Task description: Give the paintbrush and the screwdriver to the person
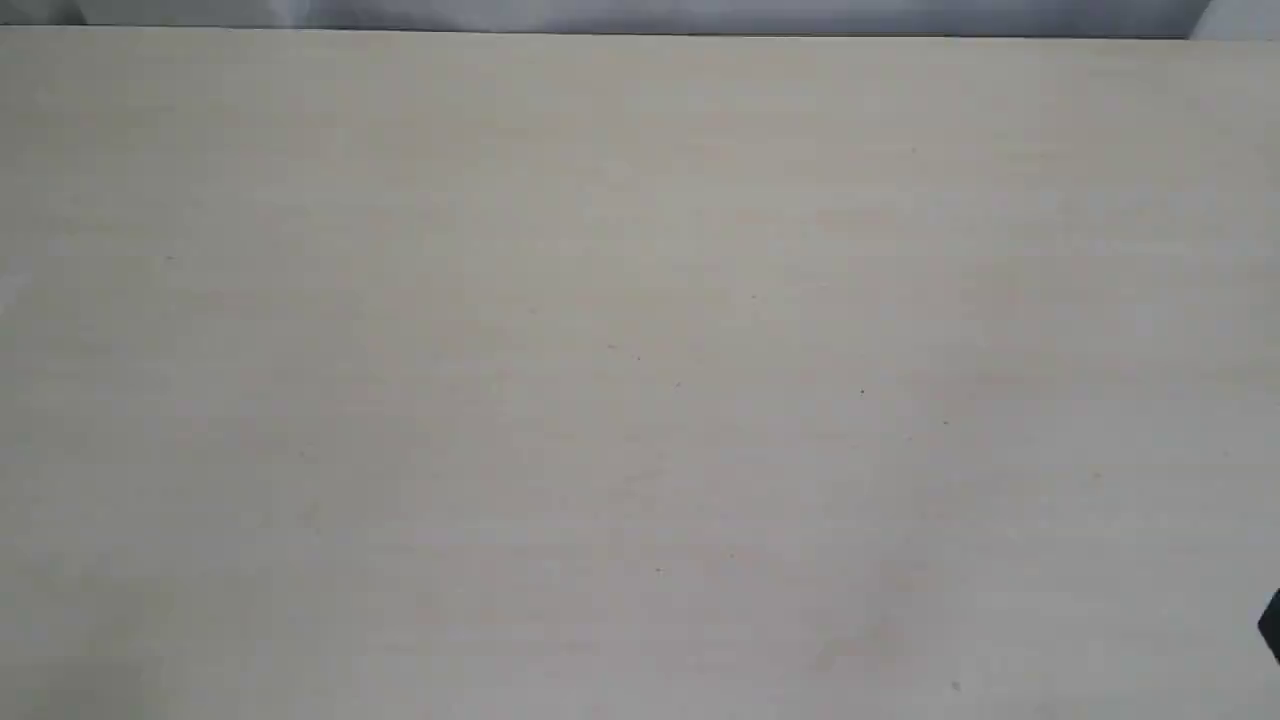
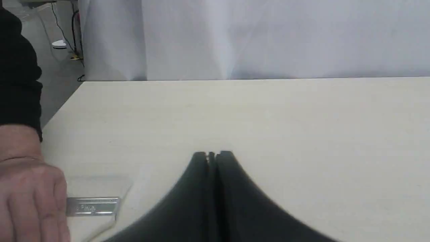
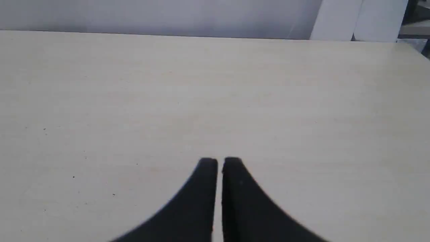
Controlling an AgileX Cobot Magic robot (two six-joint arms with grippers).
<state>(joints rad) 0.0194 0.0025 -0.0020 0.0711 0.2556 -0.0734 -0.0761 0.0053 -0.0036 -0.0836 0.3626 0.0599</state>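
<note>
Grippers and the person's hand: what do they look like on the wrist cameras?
The left gripper and right gripper are both matte black, each with two smooth fingers, wide at the base and tapering to squared tips. No cables or markings show. The person's hand is bare and light-skinned, with a black sleeve.

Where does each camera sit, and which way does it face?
Exterior view: off the arms, looking down on the table toward its far edge; only a dark sliver at the right border, unidentifiable.
Left wrist view: on the left arm, looking low across the table past the shut left gripper; the person's hand covers one end of the paintbrush.
Right wrist view: on the right arm, looking past the nearly shut right gripper.
Shared: both wrist views show the table's far edge and a pale backdrop.
</note>
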